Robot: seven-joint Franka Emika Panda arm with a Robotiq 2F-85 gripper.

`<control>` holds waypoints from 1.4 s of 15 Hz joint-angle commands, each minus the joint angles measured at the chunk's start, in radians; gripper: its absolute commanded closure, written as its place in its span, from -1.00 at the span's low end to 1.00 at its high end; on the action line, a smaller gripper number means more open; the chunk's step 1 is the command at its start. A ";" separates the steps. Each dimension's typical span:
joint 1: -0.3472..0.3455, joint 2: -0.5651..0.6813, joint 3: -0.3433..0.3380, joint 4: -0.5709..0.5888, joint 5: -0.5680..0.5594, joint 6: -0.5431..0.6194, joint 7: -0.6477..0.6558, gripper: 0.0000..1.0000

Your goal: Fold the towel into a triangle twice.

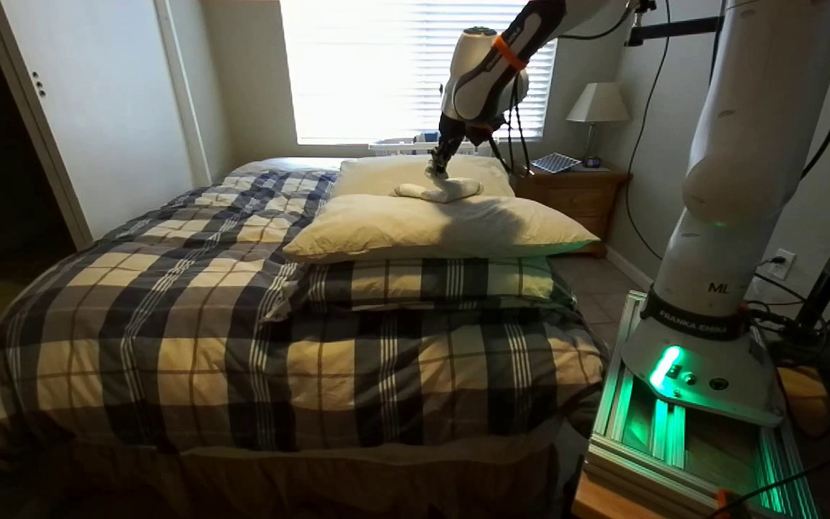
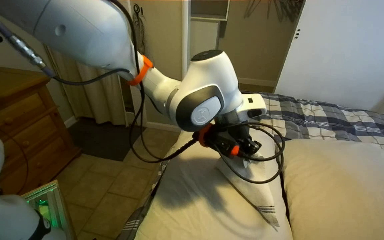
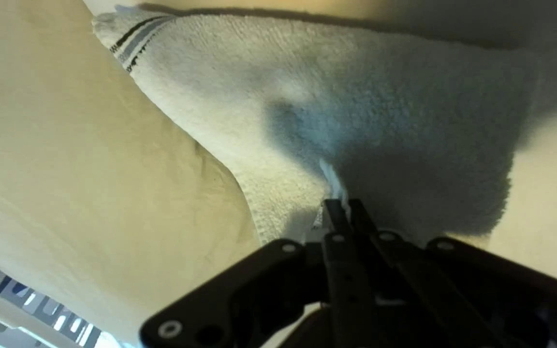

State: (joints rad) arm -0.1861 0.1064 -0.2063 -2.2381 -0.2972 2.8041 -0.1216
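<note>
From where I stand, the small pale cream towel of thin, nubbly cloth (image 3: pixel 336 116) lies on its worktop, a puffy cream fabric pillow (image 1: pixel 386 231), close by a second plump cream pillow (image 2: pixel 342 186). In an exterior view it narrows to a striped tip. The black jointed end effector (image 3: pixel 345 209) is clamped narrow on a little of the towel: in the wrist view a pale wisp pokes out at its tips, while most of the cloth rests on the pillow.

I take it a diagonal fold is in hand. The tapering outline hints at a triangle, but I can't tell whether this is the first fold or the second, nor whether the pinched bit is a corner. If the flap has further to go, the next move calls for a low lift and a slanting sweep that lays edge over edge, without tugging the rest askew. If the flap already sits right, it's time to loosen the grip, rise straight up and leave the crease undisturbed.
</note>
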 commanded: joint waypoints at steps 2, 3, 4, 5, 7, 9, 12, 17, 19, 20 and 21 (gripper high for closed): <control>0.017 0.056 0.000 0.047 -0.008 0.031 0.022 0.18; 0.018 0.062 0.001 0.049 -0.001 0.046 0.019 0.06; 0.019 0.066 0.001 0.050 0.002 0.057 0.020 -0.10; 0.020 0.070 0.002 0.051 0.008 0.069 0.018 -0.22; 0.022 0.074 0.002 0.049 0.012 0.093 0.018 -0.51; 0.025 0.072 -0.002 0.047 0.006 0.102 0.024 -0.76; 0.033 0.043 -0.018 0.041 -0.023 0.063 0.068 -1.00; 0.038 -0.068 -0.031 0.017 -0.036 -0.108 0.150 -1.00; 0.031 -0.116 -0.021 0.009 -0.038 -0.171 0.172 -1.00; 0.029 -0.140 -0.015 0.006 -0.047 -0.194 0.183 -1.00; 0.026 -0.160 -0.010 0.006 -0.057 -0.219 0.199 -1.00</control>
State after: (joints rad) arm -0.1581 0.0344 -0.2289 -2.1983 -0.3195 2.6566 0.0209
